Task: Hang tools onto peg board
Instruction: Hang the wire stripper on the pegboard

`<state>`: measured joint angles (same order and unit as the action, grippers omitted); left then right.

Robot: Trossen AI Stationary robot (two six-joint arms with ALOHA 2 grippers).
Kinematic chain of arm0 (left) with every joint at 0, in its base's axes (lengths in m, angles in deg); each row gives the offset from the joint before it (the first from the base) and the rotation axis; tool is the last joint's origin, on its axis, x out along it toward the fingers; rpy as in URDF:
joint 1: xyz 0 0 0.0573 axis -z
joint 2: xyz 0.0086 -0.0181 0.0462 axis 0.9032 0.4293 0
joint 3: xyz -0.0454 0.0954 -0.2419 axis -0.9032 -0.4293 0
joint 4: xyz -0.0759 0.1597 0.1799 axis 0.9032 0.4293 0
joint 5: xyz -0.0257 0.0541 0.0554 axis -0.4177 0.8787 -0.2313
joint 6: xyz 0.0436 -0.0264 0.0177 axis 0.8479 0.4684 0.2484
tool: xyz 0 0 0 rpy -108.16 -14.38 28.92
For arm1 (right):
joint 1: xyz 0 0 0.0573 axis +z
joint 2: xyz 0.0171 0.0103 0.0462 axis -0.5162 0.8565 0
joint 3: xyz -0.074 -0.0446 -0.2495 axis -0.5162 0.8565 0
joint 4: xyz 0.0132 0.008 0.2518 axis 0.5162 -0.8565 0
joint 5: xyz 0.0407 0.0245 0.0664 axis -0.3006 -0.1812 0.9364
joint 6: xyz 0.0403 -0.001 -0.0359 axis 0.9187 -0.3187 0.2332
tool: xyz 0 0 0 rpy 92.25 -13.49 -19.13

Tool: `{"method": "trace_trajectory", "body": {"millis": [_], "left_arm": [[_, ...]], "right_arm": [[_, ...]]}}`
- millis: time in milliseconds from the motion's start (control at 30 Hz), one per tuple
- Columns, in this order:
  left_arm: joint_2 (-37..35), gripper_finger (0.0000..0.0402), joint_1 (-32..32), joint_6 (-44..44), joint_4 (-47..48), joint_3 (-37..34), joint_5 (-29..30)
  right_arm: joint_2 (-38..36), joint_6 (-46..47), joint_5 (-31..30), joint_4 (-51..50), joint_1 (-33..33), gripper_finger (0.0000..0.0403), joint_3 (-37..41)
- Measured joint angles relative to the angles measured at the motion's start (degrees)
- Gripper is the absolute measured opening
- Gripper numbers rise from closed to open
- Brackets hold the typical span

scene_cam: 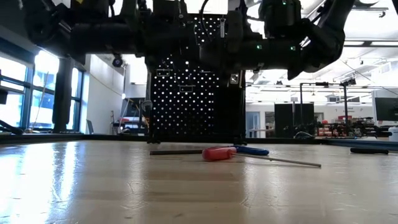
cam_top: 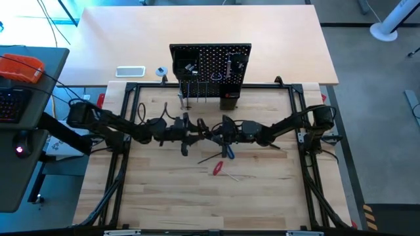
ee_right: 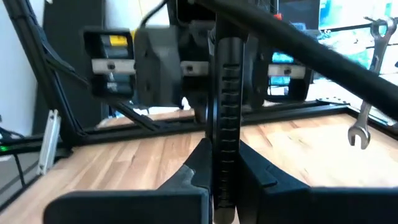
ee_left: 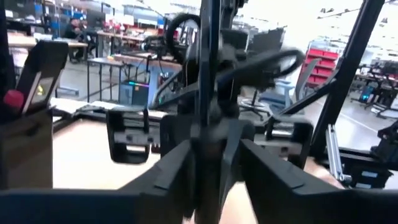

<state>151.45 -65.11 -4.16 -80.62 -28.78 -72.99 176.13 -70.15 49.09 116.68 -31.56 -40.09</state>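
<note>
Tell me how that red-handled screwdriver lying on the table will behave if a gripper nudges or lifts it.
The red-handled screwdriver lies flat on the wooden table, and its handle looks rounded, so a sideways nudge would probably roll or pivot it. The thin metal shaft looks stiff. Gripped by the shaft, it would likely droop at the bulkier handle.

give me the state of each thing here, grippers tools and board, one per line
left gripper: above mid-table, fingers around a slim black tool, facing the right gripper
right gripper: shut on the same black tool
red-handled screwdriver: lying flat on the table, untouched
blue-handled tool: lying flat on the table near the screwdriver
peg board: upright at the table's far edge
wrench: hanging
</note>
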Motion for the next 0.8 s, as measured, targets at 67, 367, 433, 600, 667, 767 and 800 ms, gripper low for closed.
{"method": "trace_trajectory", "body": {"millis": [67, 367, 433, 600, 667, 767, 800], "left_arm": [[-0.6, 0.0099, 0.0, 0.0, 0.4, -0.7, 0.0], [-0.7, 0.0072, 0.0, 0.2, 0.3, -2.3, -0.7], [-0.6, 0.0074, -0.1, 0.2, 0.2, -2.4, -0.7], [-0.6, 0.006, -0.7, 0.9, -0.3, -2.4, -0.6], [-0.6, 0.0037, -0.9, 2.0, -0.5, -2.4, -0.5], [-0.6, 0.0022, -0.9, 3.5, -0.6, -2.5, -0.5], [-0.6, 0.0022, -0.9, 3.7, -0.6, -2.5, -0.4]], "right_arm": [[0.0, -0.5, -0.3, -0.3, 0.2, 0.0022, 0.0], [0.0, -1.6, -0.7, 0.0, 0.1, 0.0023, 0.0], [0.0, -1.7, -0.7, -0.1, 0.1, 0.0023, 0.0], [0.0, -2.0, -0.8, -0.7, 0.1, 0.0023, 0.0], [0.0, -2.0, -0.9, -1.2, 0.1, 0.0023, 0.0], [0.0, -2.3, -0.8, -1.5, 0.1, 0.0024, 0.0], [0.0, -2.4, -0.8, -1.5, 0.1, 0.0025, 0.0]]}}
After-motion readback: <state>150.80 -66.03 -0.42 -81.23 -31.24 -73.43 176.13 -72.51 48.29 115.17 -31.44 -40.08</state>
